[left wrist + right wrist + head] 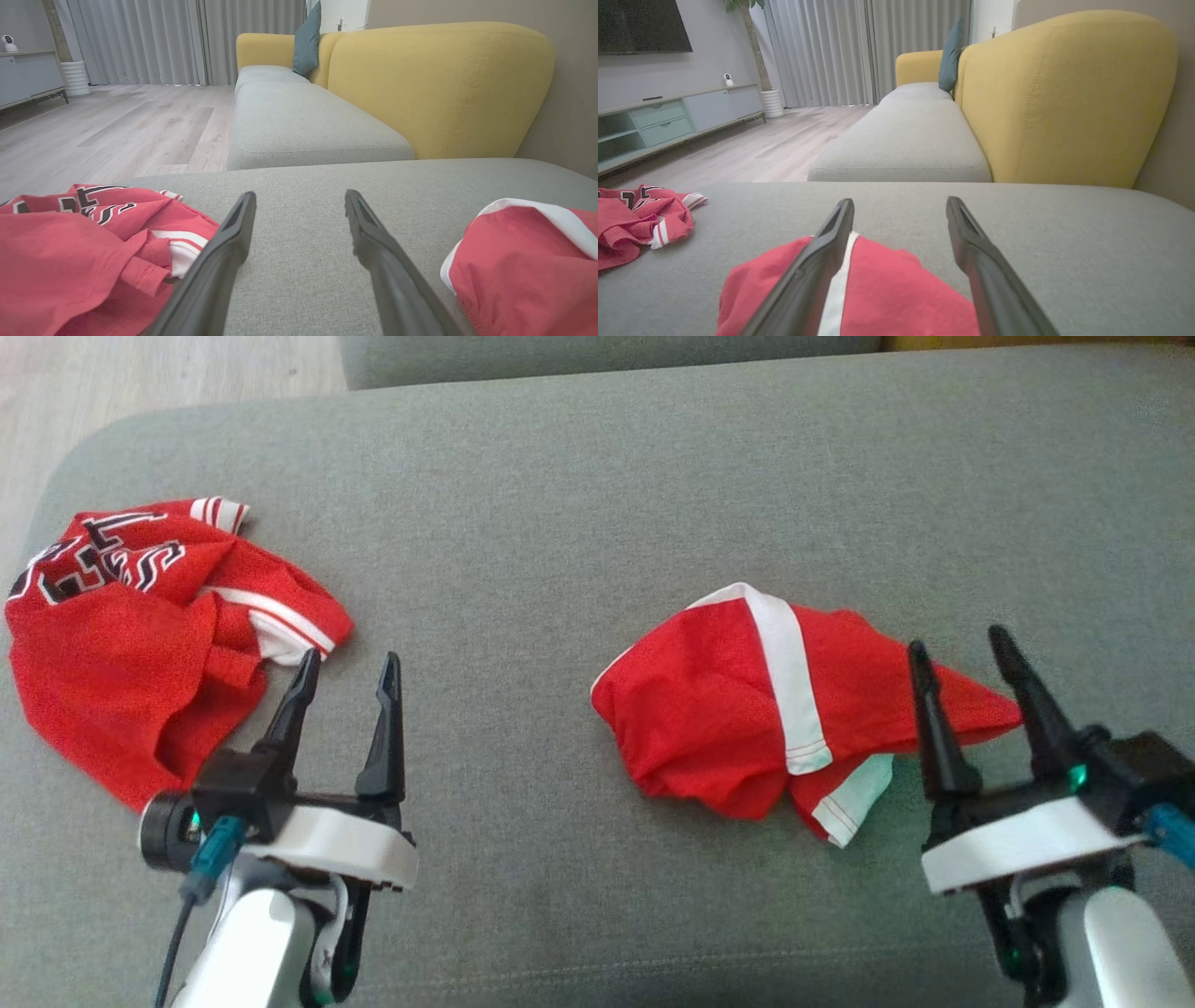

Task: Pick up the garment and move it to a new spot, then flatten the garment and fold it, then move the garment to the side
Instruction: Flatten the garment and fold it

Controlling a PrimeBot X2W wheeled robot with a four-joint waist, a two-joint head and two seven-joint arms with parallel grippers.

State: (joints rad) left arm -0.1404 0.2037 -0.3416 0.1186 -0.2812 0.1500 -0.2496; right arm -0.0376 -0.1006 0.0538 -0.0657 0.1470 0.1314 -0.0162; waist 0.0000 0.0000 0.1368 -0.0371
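A crumpled red garment (709, 709) with a white stripe lies bunched on the grey cushion (560, 504), right of centre. My right gripper (959, 642) stands open over its pointed right end, fingers apart and gripping nothing. In the right wrist view the garment (887, 289) lies under and between the spread fingers of that gripper (900, 201). My left gripper (349, 661) is open above bare cushion, with nothing between its fingers. In the left wrist view the garment (523, 261) sits to the right of that gripper (300, 196).
A second red garment (121, 644) with black-and-white lettering lies crumpled at the cushion's left end, just left of my left gripper; it appears too as the lettered garment (70, 247) (630, 214). Beyond are a yellow backrest (439, 84), another grey seat (901, 140) and wooden floor (140, 373).
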